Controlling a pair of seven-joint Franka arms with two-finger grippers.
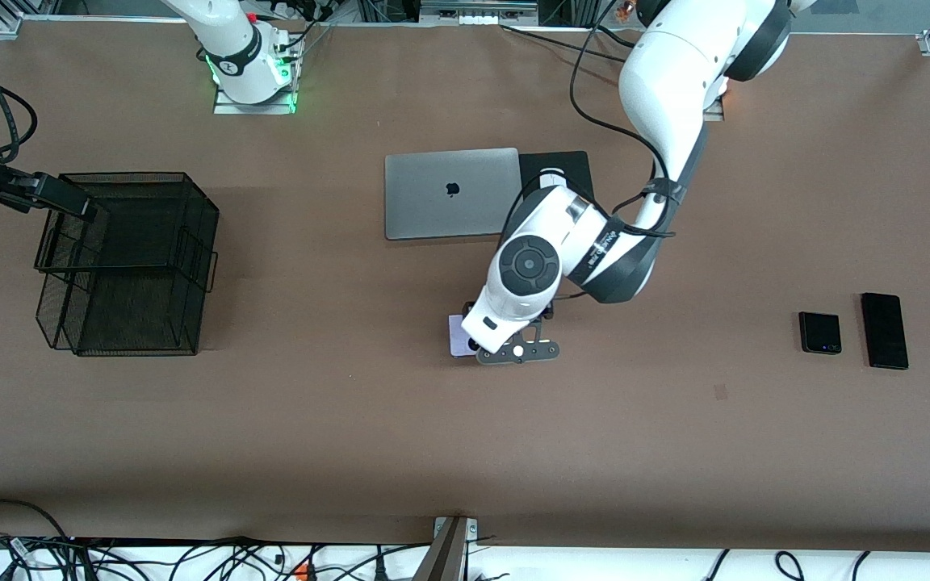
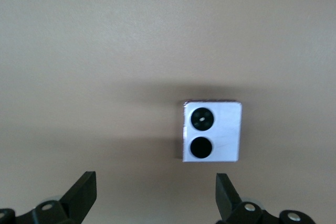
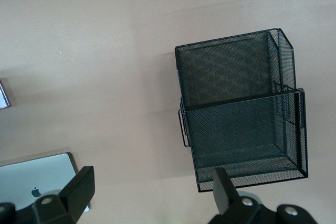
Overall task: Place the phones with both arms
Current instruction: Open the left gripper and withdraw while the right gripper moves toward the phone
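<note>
The lilac phone (image 1: pixel 457 335) with two black circles lies flat at mid-table, partly under my left hand; it also shows in the left wrist view (image 2: pixel 212 131). My left gripper (image 1: pixel 491 339) (image 2: pixel 155 195) hovers low over the table beside it, open and empty. The small squarish black phone (image 1: pixel 819 332) and the long black slab (image 1: pixel 884 331) lie side by side toward the left arm's end. My right gripper (image 1: pixel 81 206) (image 3: pixel 152 192) is open and empty, high over the black mesh basket (image 1: pixel 130 258) (image 3: pixel 241 108).
A closed silver laptop (image 1: pixel 450 194) (image 3: pixel 37 182) lies farther from the front camera than the lilac phone. Beside it is a black pad (image 1: pixel 555 165), partly covered by my left arm. The basket stands toward the right arm's end.
</note>
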